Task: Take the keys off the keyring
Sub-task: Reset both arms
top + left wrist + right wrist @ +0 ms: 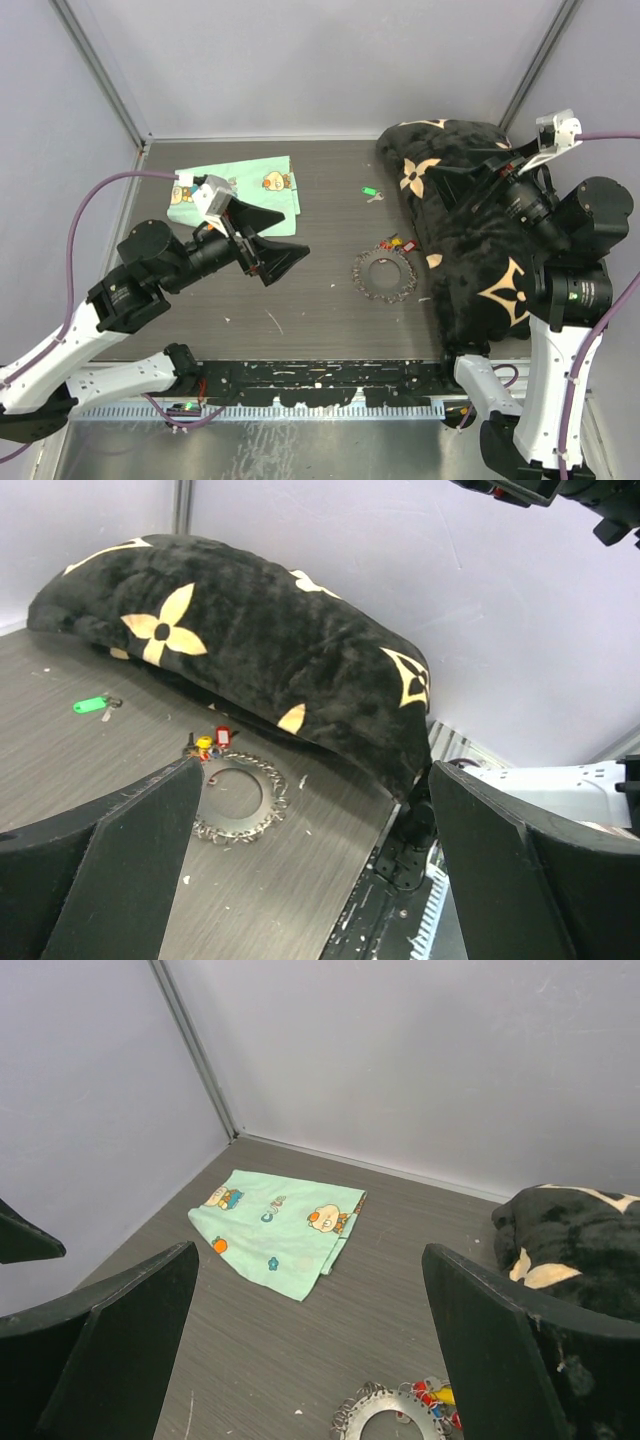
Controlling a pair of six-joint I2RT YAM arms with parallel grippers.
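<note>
The counter [300, 330] is dark grey with fine wood grain. The far-left mint-green cloth [240, 185] is printed with small orange, brown and blue cartoon figures. The fluffy black plush cushion [470, 250] on the right carries cream-gold flower and star motifs. The broad, flat keyring [361, 272] is silver. The small keys [398, 242] at its far rim have red and yellow heads, and a lone key [369, 191] farther off has a bright green one.

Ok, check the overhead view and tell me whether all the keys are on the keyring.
No: a green-headed key lies alone on the table, well apart from the keyring.
</note>
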